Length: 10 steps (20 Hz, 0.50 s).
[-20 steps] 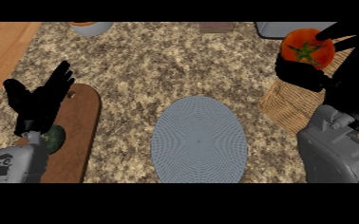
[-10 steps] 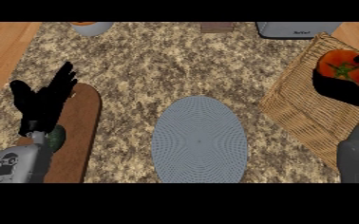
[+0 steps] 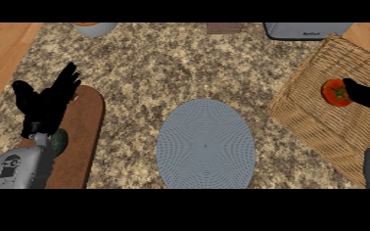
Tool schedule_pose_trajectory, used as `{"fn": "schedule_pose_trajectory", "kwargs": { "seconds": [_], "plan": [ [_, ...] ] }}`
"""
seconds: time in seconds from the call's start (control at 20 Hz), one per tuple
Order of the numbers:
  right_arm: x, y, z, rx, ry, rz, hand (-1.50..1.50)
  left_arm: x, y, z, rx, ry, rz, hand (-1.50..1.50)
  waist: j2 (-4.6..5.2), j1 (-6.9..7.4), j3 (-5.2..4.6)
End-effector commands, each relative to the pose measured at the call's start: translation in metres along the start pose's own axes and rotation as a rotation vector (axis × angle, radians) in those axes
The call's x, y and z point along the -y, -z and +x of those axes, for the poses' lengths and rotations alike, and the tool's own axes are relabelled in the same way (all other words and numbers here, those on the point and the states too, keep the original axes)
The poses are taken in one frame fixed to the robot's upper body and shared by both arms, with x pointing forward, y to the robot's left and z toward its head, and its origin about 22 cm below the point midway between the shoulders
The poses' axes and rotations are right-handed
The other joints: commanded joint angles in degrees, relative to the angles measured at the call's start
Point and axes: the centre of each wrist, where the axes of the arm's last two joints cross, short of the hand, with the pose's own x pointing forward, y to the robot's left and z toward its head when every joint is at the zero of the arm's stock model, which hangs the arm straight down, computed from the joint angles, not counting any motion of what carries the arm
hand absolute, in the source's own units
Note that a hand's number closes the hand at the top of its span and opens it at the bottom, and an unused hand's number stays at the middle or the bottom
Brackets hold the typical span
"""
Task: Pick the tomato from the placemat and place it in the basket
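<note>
Head view: the tomato (image 3: 335, 92) lies in the basket (image 3: 309, 115), well apart from the placemat (image 3: 206, 144). The right hand (image 3: 358, 92) adjoins it at the edge, grip indeterminable. The left hand (image 3: 45, 103) rests at left, fingers spread.

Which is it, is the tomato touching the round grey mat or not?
Apart. The head view shows the tomato over the basket, with speckled counter between basket and mat.
</note>
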Motion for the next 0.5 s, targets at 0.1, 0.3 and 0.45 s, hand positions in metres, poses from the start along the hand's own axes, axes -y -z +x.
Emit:
{"fn": "schedule_pose_trajectory", "kwargs": {
  "seconds": [0.1,0.3,0.45],
  "plan": [
    [-0.017,0.007,-0.014,0.046,0.017,0.035,-1.50,-0.007,-0.003,0.007,0.011,0.008,-0.001,0.00,-0.02,0.16,0.00],
    [0.005,0.040,-0.025,0.066,0.126,-0.027,-1.50,-0.015,-0.001,0.010,-0.005,0.013,0.006,0.00,-0.01,0.02,0.03],
    [0.016,0.025,-0.023,-0.058,0.243,-0.117,-1.50,-0.004,-0.010,0.003,-0.012,-0.006,-0.005,0.00,-0.18,-0.03,0.03]
  ]
}}
